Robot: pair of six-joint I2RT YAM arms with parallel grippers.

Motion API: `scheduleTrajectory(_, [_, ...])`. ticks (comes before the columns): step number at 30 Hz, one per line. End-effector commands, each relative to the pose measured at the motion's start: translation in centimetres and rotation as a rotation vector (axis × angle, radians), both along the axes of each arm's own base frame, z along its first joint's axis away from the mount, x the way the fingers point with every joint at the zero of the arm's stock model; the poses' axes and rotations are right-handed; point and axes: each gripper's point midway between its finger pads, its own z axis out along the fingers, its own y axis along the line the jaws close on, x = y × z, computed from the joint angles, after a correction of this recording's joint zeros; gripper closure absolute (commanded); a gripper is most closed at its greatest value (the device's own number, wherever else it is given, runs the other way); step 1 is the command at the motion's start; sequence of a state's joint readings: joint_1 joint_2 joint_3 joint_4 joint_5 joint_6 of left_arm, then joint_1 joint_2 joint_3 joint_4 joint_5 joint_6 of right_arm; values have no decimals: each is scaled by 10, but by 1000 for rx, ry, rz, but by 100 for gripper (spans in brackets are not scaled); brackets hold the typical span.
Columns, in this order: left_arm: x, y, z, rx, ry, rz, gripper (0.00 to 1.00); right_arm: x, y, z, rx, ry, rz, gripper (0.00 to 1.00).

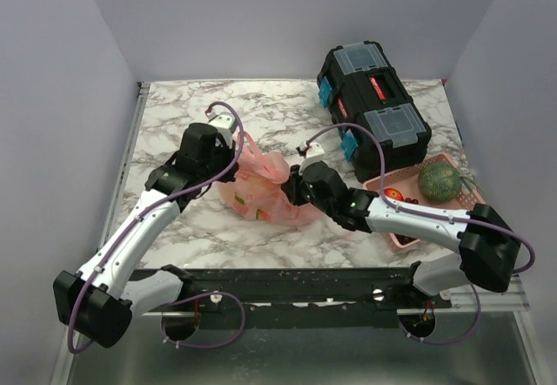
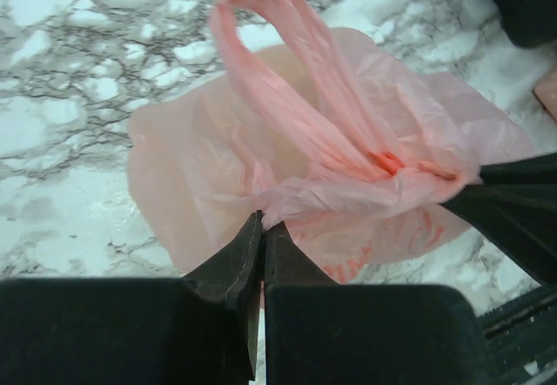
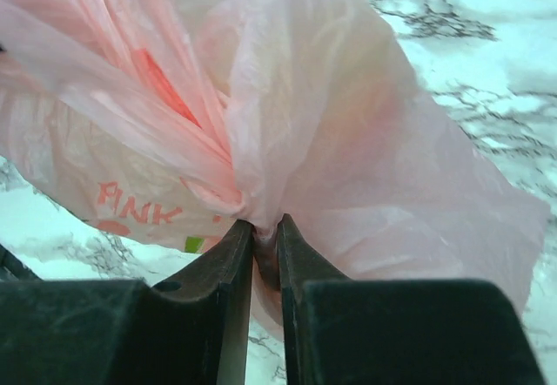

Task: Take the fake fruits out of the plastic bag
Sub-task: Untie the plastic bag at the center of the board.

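The pink plastic bag (image 1: 259, 185) lies on the marble table between my two arms. My left gripper (image 2: 263, 221) is shut on a fold of the bag (image 2: 287, 141) at its left side, below one loop handle (image 2: 261, 19). My right gripper (image 3: 265, 225) is shut on a bunched fold of the bag (image 3: 305, 124) at its right side; its fingers also show in the left wrist view (image 2: 513, 202). In the top view the left gripper (image 1: 237, 151) and the right gripper (image 1: 292, 185) flank the bag. The fake fruits are in the basket at the right.
A black toolbox (image 1: 372, 108) stands at the back right. A rigid pink basket (image 1: 461, 204) at the right holds a green netted melon (image 1: 439, 180) and a red fruit (image 1: 393, 195). A metal rail (image 1: 305, 285) runs along the near table edge.
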State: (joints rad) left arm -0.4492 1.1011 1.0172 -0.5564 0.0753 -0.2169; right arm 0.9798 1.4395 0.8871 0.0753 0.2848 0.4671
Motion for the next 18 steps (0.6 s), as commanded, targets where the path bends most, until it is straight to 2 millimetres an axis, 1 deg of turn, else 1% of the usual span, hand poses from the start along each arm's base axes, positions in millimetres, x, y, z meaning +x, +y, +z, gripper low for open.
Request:
scheduleTrajectory(1, [16, 45, 11, 24, -88, 260, 100, 6, -44, -11, -52, -23, -177, 83])
scheduleTrajectory(3, [17, 51, 12, 30, -96, 287, 100, 5, -53, -14, -54, -26, -208, 84])
scheduleTrajectory(6, [18, 52, 13, 26, -92, 294, 100, 2, -58, -17, -52, -17, -219, 86])
scheduleTrajectory(8, [17, 45, 13, 7, -84, 249, 100, 0, -54, -15, -43, -12, -198, 86])
scheduleTrajectory(10, [12, 28, 14, -17, -71, 135, 100, 0, -50, -12, -40, -15, -178, 86])
scheduleTrajectory(11, [8, 18, 15, -39, -62, 68, 92, 0, -48, -12, -41, -15, -170, 86])
scheduleTrajectory(12, [5, 11, 16, -56, -59, 25, 80, 0, -46, -12, -41, -15, -159, 86])
scheduleTrajectory(13, [2, 5, 16, -76, -56, -10, 71, 0, -44, -12, -41, -14, -150, 86])
scheduleTrajectory(16, [-6, -6, 19, -114, -70, -88, 59, -2, -36, -7, -17, -9, -123, 87])
scheduleTrajectory(18, [-9, -9, 24, -132, -91, -110, 49, -4, -33, -4, 8, -11, -102, 87])
